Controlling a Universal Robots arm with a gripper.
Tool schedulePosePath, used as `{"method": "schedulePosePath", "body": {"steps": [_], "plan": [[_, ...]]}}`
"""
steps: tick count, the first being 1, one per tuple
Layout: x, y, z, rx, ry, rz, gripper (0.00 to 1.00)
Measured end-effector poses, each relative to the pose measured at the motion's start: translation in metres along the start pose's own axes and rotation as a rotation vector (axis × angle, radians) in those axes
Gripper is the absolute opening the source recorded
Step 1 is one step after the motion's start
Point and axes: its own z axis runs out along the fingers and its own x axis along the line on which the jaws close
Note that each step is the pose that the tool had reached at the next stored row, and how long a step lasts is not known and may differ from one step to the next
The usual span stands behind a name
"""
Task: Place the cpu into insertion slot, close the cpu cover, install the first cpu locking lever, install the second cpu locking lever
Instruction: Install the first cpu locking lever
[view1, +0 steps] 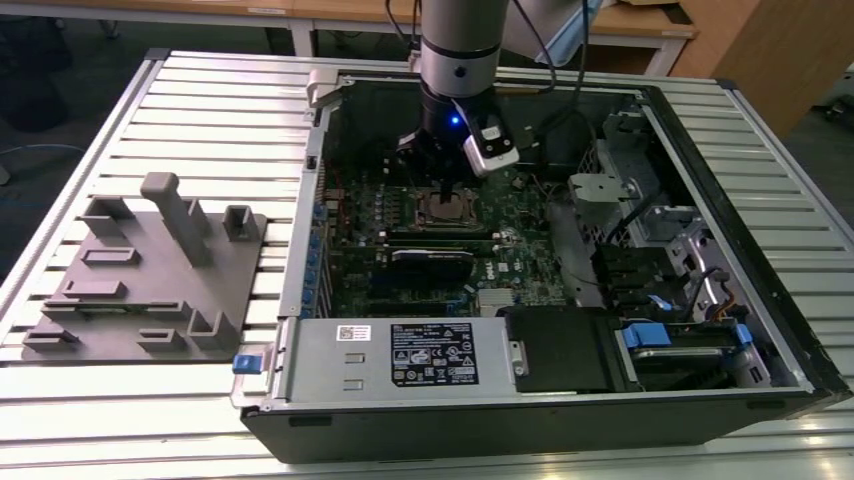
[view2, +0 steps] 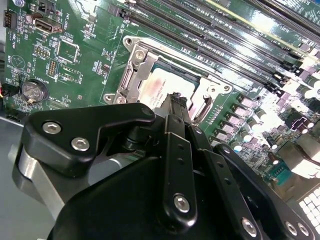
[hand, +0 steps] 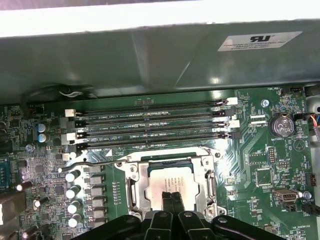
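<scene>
Your gripper (hand: 171, 195) hangs inside the open computer case (view1: 534, 425), its two fingers drawn together with nothing between them, tips right over the cpu (hand: 172, 180). The cpu lies in the insertion slot (view1: 451, 210), with the cpu cover (hand: 142, 182) flat around it. Long memory slots (hand: 150, 120) run just beside the socket. Capacitors (hand: 75, 197) and a coin battery (hand: 281, 125) stand near.

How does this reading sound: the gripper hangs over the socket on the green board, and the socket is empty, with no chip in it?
Wrong on one count: the socket is not empty. The first wrist view shows the chip seated in it, pale metal top up. The gripper does hang over the socket on the green board.
</scene>
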Motion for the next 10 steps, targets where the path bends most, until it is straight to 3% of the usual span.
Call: {"method": "schedulePosePath", "body": {"steps": [10], "plan": [[0.0, 0.0, -0.0007, -0.0001, -0.0001, 0.0, 0.1]]}}
